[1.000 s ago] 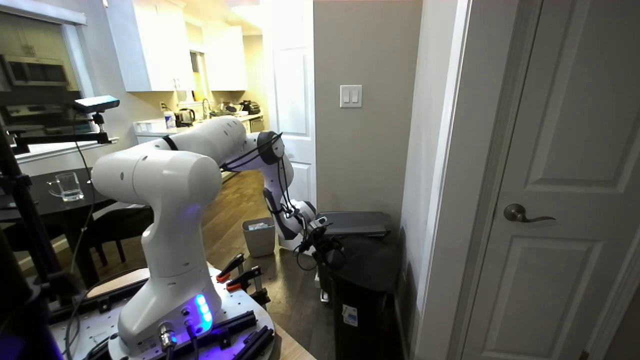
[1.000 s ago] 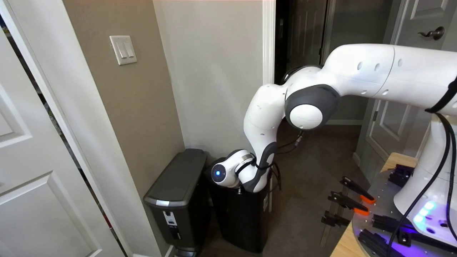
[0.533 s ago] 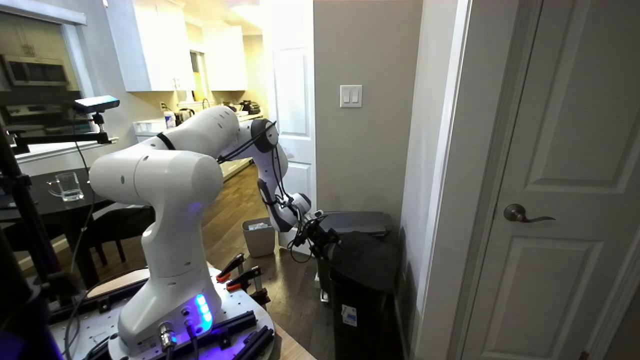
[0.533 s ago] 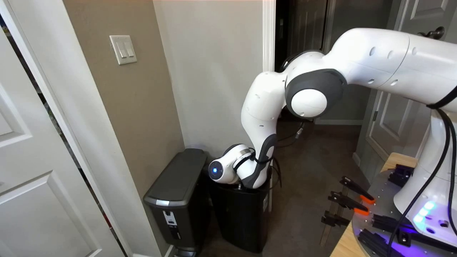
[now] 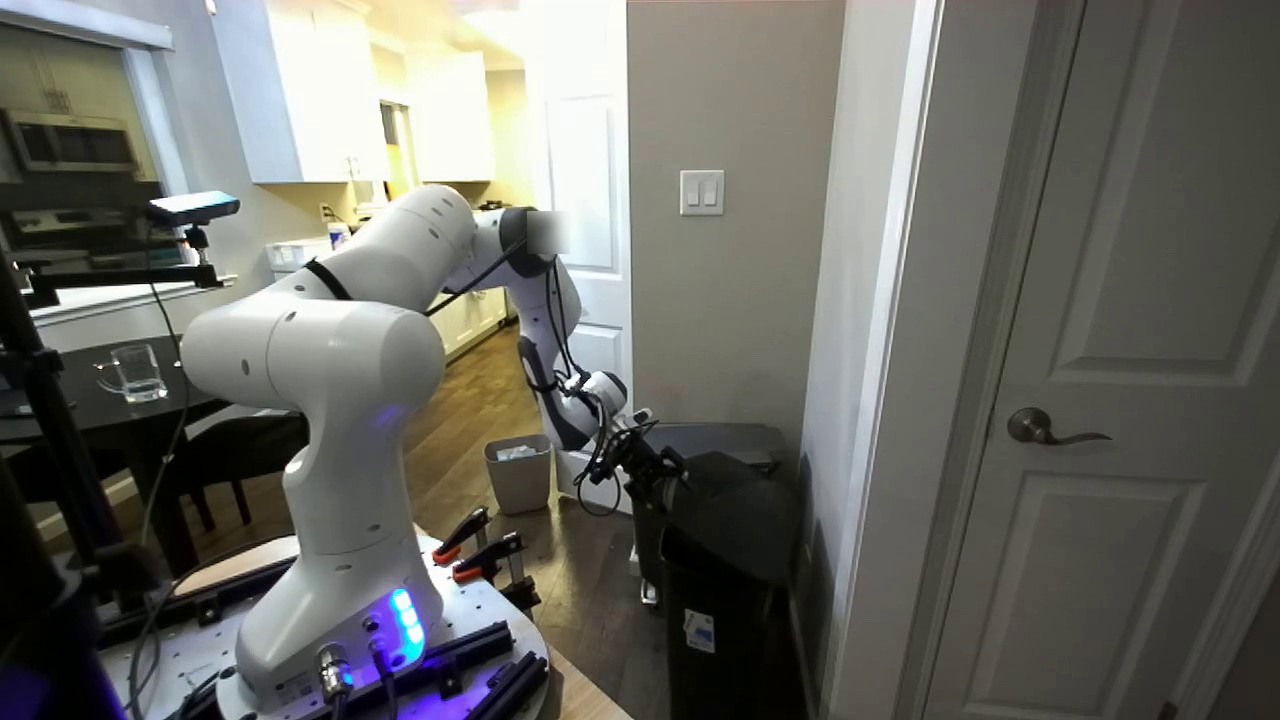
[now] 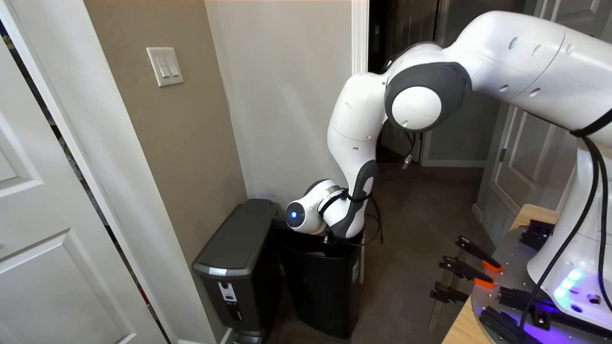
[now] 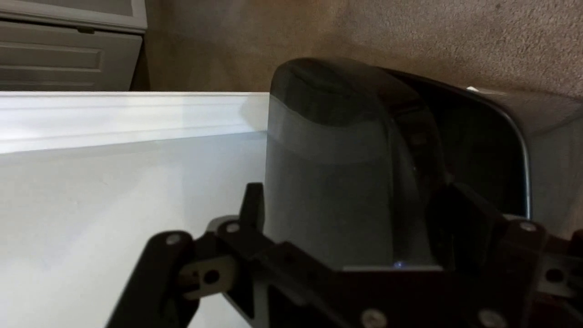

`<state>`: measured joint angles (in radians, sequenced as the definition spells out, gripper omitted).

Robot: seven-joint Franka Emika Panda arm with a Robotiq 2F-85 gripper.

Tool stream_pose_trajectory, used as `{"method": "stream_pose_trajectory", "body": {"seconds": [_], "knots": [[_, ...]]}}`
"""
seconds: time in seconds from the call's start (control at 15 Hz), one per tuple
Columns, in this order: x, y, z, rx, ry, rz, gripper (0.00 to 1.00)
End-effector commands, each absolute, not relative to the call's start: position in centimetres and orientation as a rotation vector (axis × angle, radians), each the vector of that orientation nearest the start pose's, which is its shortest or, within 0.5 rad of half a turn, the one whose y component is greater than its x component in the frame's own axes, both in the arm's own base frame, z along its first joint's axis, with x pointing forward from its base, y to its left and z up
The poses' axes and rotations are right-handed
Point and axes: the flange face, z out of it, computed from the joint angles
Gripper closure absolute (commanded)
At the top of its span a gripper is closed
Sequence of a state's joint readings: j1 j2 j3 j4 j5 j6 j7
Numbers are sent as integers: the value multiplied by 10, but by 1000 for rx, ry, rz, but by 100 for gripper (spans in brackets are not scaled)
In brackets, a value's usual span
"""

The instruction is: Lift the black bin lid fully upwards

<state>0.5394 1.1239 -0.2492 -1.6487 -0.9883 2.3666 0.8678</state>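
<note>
The black bin lid (image 5: 750,515) is partly raised and tilted on the tall black bin (image 5: 715,640). In the wrist view the lid (image 7: 328,182) lies between my widely spread fingers, with a dark gap into the bin (image 7: 524,155) at the right. My gripper (image 7: 353,214) is open; one finger is on the lid's outer side, the other on its underside by the opening. I cannot tell whether either touches it. In an exterior view the gripper (image 5: 672,488) is at the lid's near edge. In an exterior view the arm hides the gripper and most of the lid above the bin (image 6: 320,291).
A dark grey step bin (image 6: 239,234) stands beside the black bin; its lid also shows behind it (image 5: 715,438). Walls (image 6: 291,119) border the bins. A small grey wastebasket (image 5: 520,475) stands on the floor. Clamps (image 6: 466,270) stick out from the robot's table.
The arm and gripper have risen. The lid has tilted up from lying nearly flat, and a gap into the bin now shows beneath it.
</note>
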Motion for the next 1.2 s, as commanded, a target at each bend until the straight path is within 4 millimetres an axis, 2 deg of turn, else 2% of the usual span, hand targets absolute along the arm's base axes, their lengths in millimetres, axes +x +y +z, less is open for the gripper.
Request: {"method": "stream_pose_trajectory", "body": {"seconds": [0.0,0.27,0.53,0.67,0.73,1.13], "knots": [[561,133,-24,2286,428,135,0],[565,114,-13,2355,414,218,0],[570,104,-12,2343,408,264,0],[570,105,-13,2333,414,288,0],[576,108,-22,2322,421,260,0],[574,114,-25,2334,421,257,0]]}}
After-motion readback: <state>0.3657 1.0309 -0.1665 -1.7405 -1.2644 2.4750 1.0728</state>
